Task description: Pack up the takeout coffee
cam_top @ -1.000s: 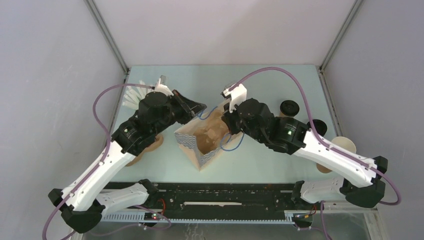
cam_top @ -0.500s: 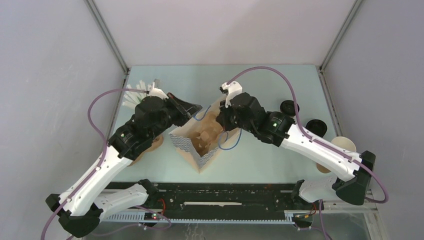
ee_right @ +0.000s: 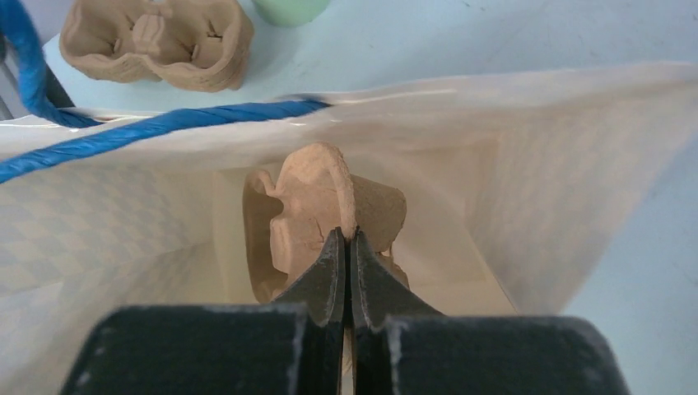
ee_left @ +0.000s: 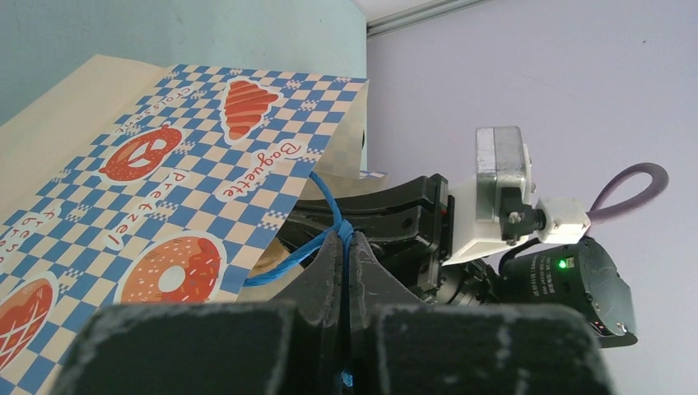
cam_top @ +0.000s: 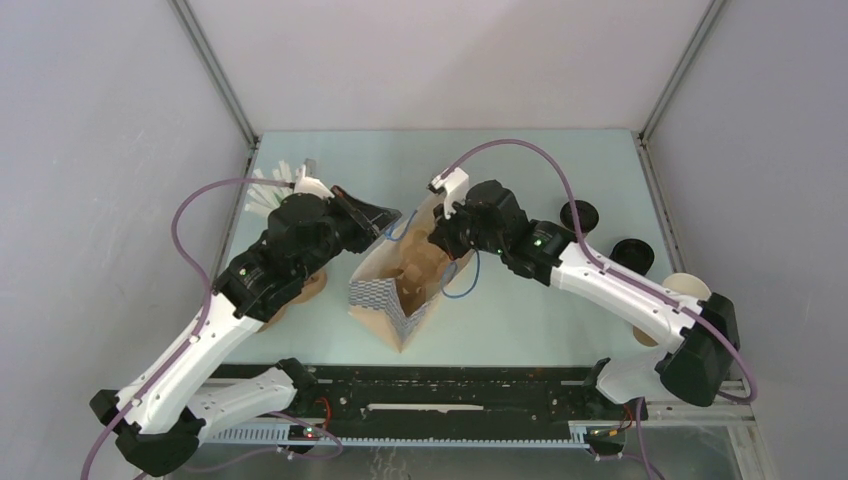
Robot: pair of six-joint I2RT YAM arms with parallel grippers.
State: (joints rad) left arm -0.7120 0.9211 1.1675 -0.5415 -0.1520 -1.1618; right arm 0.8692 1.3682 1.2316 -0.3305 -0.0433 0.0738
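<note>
While left jaws sit closed on the handle [ee_left: 330, 206] and right jaws pinch the carrier [ee_right: 309, 191] inside the bag [cam_top: 374, 297], a slipping handle could collapse the mouth; carrier would snag.

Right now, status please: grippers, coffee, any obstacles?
Left gripper shut on blue handle. Right gripper shut on pulp cup carrier inside checkered bag. Takeout coffee on table, outside bag.

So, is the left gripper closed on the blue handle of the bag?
Yes, the left gripper pinches the blue handle of the checkered bag.
</note>
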